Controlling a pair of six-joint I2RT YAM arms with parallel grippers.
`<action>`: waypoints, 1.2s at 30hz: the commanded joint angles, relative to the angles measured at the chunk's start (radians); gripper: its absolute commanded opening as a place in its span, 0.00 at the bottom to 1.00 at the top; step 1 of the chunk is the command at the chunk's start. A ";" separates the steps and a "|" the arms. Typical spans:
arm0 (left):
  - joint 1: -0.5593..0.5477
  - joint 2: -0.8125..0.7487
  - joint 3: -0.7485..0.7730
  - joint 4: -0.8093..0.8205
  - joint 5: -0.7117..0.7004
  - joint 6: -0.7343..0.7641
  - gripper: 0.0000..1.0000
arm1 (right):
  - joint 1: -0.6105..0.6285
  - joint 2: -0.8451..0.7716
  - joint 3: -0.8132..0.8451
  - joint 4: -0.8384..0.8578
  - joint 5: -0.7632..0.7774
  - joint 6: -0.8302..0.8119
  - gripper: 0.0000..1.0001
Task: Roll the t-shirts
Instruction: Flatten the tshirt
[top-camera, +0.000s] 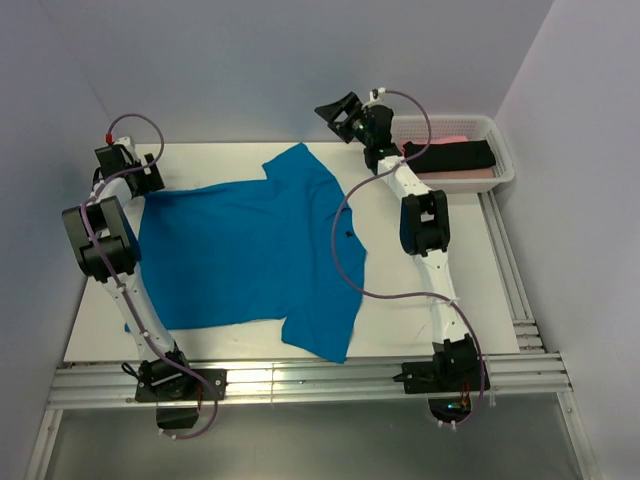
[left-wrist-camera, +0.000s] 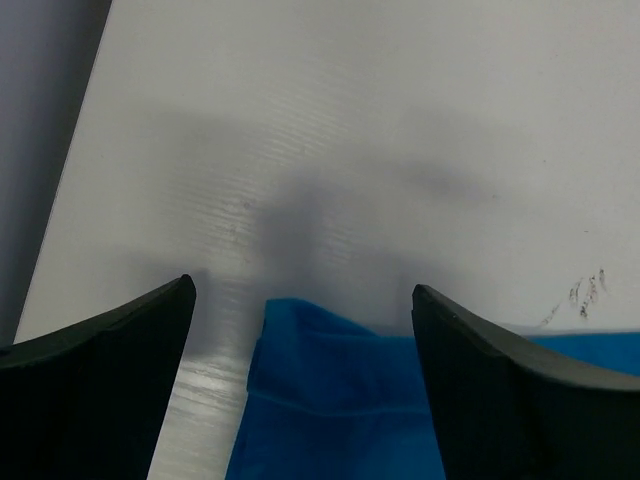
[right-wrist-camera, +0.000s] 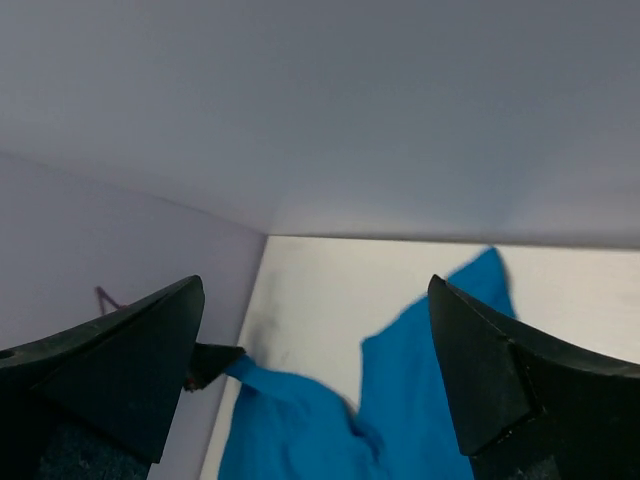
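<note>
you've got 1 blue t-shirt (top-camera: 240, 250) spread flat on the desk (top-camera: 390, 330) btwn the arms, 1 black t-shirt (top-camera: 455, 155) + 1 pink t-shirt (top-camera: 468, 174) in the 1 basket (top-camera: 505, 150). left claw (left-wrist-camera: 300, 290) & right claw (right-wrist-camera: 315, 285): both spread wide, gripping nothing.

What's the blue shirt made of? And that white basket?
The blue t-shirt looks like soft matte cloth: it lies limp with wrinkles and a stitched hem. The white basket looks like stiff, smooth plastic, probably, since its rim keeps a straight shape.
</note>
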 joint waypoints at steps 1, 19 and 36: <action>0.005 -0.101 -0.001 0.004 0.008 -0.031 0.96 | -0.008 -0.132 -0.106 0.142 0.001 0.013 1.00; 0.080 -0.838 -0.686 -0.079 0.002 0.223 0.98 | 0.238 -1.005 -1.154 -0.545 0.218 -0.461 0.60; 0.172 -1.178 -0.963 -0.346 0.048 0.386 0.98 | 0.675 -1.607 -1.855 -0.685 0.370 -0.159 0.49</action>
